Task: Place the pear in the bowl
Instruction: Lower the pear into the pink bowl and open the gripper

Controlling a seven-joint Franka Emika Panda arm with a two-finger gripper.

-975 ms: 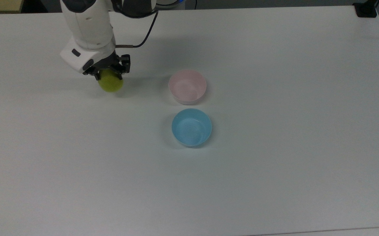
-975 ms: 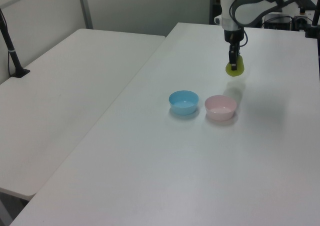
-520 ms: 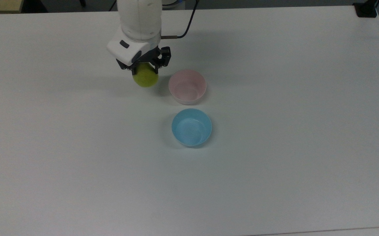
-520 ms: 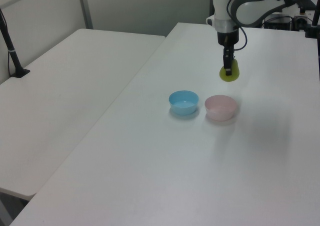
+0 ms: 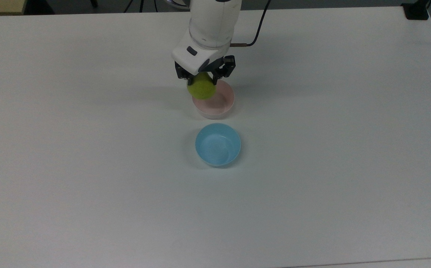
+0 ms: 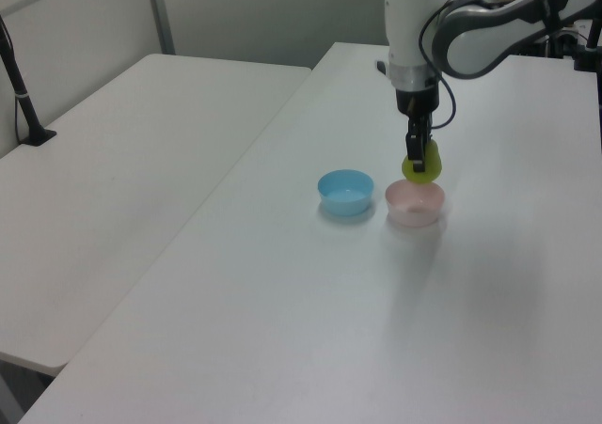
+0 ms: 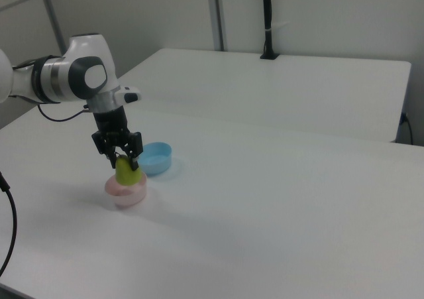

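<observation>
A yellow-green pear (image 5: 201, 89) (image 6: 422, 166) (image 7: 127, 172) hangs in the air, clamped near its top by my gripper (image 5: 202, 79) (image 6: 415, 153) (image 7: 123, 158). The pale pink bowl (image 5: 219, 105) (image 6: 415, 204) (image 7: 127, 191) sits on the white table just below it. In the top view the pear overlaps the bowl's upper-left rim. In the right view the pear hangs right above the bowl's opening, its bottom close to rim height. The pear's stem is hidden by the fingers.
A light blue bowl (image 5: 218, 144) (image 6: 345, 191) (image 7: 156, 158) stands next to the pink one, below it in the top view. A black cable (image 5: 254, 35) trails from the wrist. A second white table (image 6: 122, 161) adjoins in the left view.
The arm has carried the pear rightward in the top view, from the table's left part to above the pink bowl's rim. Both bowls have stayed put.
</observation>
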